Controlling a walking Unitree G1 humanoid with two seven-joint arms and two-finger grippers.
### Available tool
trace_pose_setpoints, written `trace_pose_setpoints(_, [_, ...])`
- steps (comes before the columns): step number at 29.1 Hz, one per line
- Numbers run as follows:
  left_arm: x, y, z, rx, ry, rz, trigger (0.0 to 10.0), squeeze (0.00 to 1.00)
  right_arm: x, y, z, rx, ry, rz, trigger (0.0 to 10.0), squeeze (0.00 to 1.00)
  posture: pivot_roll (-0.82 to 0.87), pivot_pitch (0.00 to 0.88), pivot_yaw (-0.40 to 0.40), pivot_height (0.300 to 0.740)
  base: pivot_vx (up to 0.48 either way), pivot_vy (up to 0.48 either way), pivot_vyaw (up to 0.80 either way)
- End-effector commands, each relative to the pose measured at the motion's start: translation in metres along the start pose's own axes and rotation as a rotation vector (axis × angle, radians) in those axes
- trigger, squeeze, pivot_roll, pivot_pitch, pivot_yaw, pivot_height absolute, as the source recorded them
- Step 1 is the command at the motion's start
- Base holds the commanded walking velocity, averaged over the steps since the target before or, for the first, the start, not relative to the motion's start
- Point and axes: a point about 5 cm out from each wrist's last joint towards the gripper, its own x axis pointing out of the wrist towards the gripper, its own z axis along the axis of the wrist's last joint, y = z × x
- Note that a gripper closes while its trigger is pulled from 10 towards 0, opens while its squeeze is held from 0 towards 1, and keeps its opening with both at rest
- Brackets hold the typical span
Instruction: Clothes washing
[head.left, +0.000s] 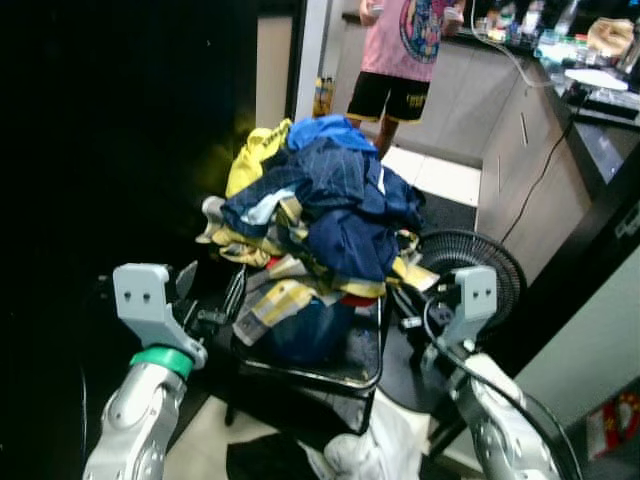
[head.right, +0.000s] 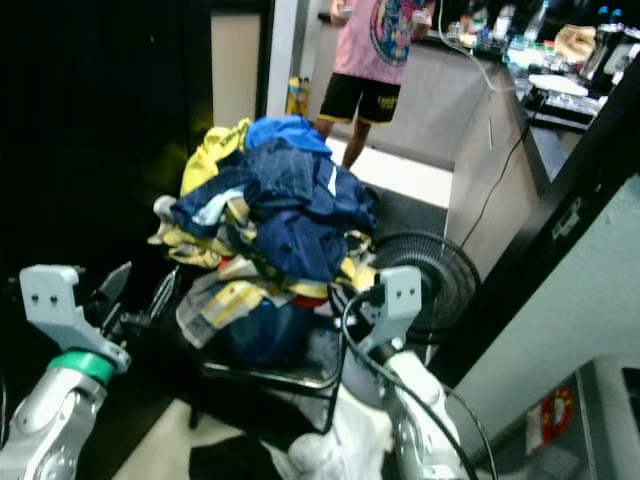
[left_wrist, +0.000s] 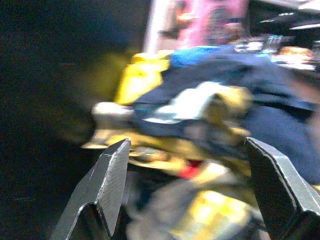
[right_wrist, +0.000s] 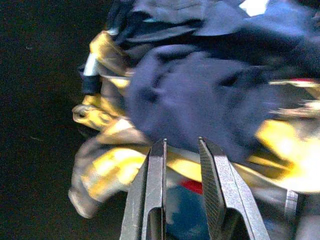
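A heap of clothes (head.left: 330, 210), navy, bright blue, yellow and checked, is piled high on a black chair with a metal frame (head.left: 350, 375). My left gripper (head.right: 140, 290) is raised at the heap's left side, level with its lower layers. In the left wrist view this gripper (left_wrist: 187, 142) is wide open with the heap straight ahead between its fingers. My right gripper (head.left: 412, 312) is raised at the heap's right side. In the right wrist view it (right_wrist: 182, 142) is shut to a narrow gap, holding nothing, pointing at a navy garment (right_wrist: 200, 95).
A black floor fan (head.left: 470, 265) stands just right of the chair. White cloth (head.left: 380, 445) and a dark garment (head.left: 260, 460) lie on the floor below. A person in a pink shirt (head.left: 400, 50) stands behind, by a cluttered counter (head.left: 560, 130). To the left all is dark.
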Motion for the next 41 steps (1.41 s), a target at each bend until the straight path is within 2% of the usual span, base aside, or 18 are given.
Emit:
trace_pose_setpoints(1, [0.001,-0.005,-0.004,-0.016,0.01,-0.018,10.0,0.0,-0.005,-0.009,-0.002,0.009,0.012,-0.033,10.0,0.0,0.02,0.061,-0.03,0.74,0.311,0.0,0.0])
trace_pose_setpoints(7, [0.006,-0.007,-0.001,-0.016,-0.002,-0.024,10.0,0.0,0.002,-0.004,0.009,-0.007,-0.021,-0.013,10.0,0.0,0.01,0.059,-0.021,0.74,0.307,0.0,0.0])
trace_pose_setpoints(11, [0.021,-0.012,0.006,-0.03,-0.037,-0.017,10.0,0.0,0.02,0.006,0.036,-0.039,-0.099,0.035,10.0,0.0,0.03,0.044,-0.023,0.74,0.3,0.0,0.0])
trace_pose_setpoints(12, [0.021,-0.012,0.006,-0.03,-0.037,-0.017,10.0,0.0,0.02,0.006,0.036,-0.039,-0.099,0.035,10.0,0.0,0.03,0.044,-0.023,0.74,0.3,0.0,0.0])
trace_pose_setpoints(14, [0.032,-0.015,0.013,-0.043,-0.062,-0.029,10.0,0.0,0.029,0.013,0.044,-0.058,-0.105,0.058,10.0,0.0,0.05,0.032,-0.016,0.74,0.292,0.0,0.0])
trace_pose_setpoints(16, [0.032,-0.015,0.013,-0.043,-0.062,-0.029,10.0,0.0,0.029,0.013,0.044,-0.058,-0.105,0.058,10.0,0.0,0.05,0.032,-0.016,0.74,0.292,0.0,0.0])
trace_pose_setpoints(19, [0.049,-0.015,0.026,-0.042,-0.08,-0.089,10.0,0.0,0.041,0.024,0.047,-0.068,-0.125,0.065,10.0,0.0,0.08,0.0,0.076,0.74,0.286,0.0,0.0])
trace_pose_setpoints(20, [0.052,-0.014,0.028,-0.039,-0.078,-0.103,10.0,0.0,0.043,0.026,0.047,-0.071,-0.131,0.059,10.0,0.0,0.08,0.0,0.076,0.74,0.281,0.0,0.0])
trace_pose_setpoints(21, [0.053,-0.012,0.029,-0.047,-0.073,-0.113,10.0,0.0,0.045,0.026,0.047,-0.075,-0.135,0.042,10.0,0.0,0.08,0.0,0.113,0.74,0.281,0.0,0.0])
trace_pose_setpoints(25, [0.054,-0.009,0.031,-0.055,-0.067,-0.122,10.0,0.0,0.047,0.026,0.047,-0.083,-0.139,0.021,10.0,0.0,0.08,0.0,0.117,0.74,0.277,0.0,0.0])
trace_pose_setpoints(27, [0.054,0.001,0.035,-0.045,-0.065,-0.132,10.0,0.0,0.047,0.023,0.045,-0.094,-0.118,-0.005,10.0,0.0,0.07,0.0,0.107,0.74,0.279,0.0,0.0])
trace_pose_setpoints(30, [0.053,0.006,0.038,-0.042,-0.068,-0.135,10.0,0.0,0.045,0.017,0.042,-0.096,-0.092,-0.03,10.0,0.0,0.06,0.0,0.078,0.74,0.277,0.0,0.0])
trace_pose_setpoints(32, [0.05,0.01,0.037,-0.043,-0.062,-0.142,10.0,0.0,0.042,0.012,0.038,-0.098,-0.07,-0.046,10.0,0.0,0.05,0.0,0.056,0.74,0.255,0.0,0.0])
trace_pose_setpoints(33, [0.043,0.016,0.035,-0.064,-0.053,-0.154,10.0,0.0,0.035,0.002,0.026,-0.101,-0.008,-0.076,10.0,0.0,0.04,0.0,0.038,0.74,0.0,0.0,0.0])
trace_pose_setpoints(34, [0.04,0.019,0.036,-0.077,-0.055,-0.15,10.0,0.0,0.031,-0.001,0.022,-0.102,0.009,-0.081,10.0,0.0,0.04,0.0,0.036,0.74,0.0,0.0,-0.64])
trace_pose_setpoints(38, [0.039,0.022,0.038,-0.089,-0.057,-0.149,10.0,0.0,0.028,-0.004,0.019,-0.091,0.025,-0.088,10.0,0.0,0.04,0.0,0.031,0.74,0.0,0.0,-0.72])
trace_pose_setpoints(41, [0.036,0.03,0.042,-0.091,-0.058,-0.156,10.0,0.0,0.022,-0.008,0.015,-0.089,0.044,-0.098,10.0,0.0,0.02,0.0,0.011,0.74,0.0,0.0,-0.8])
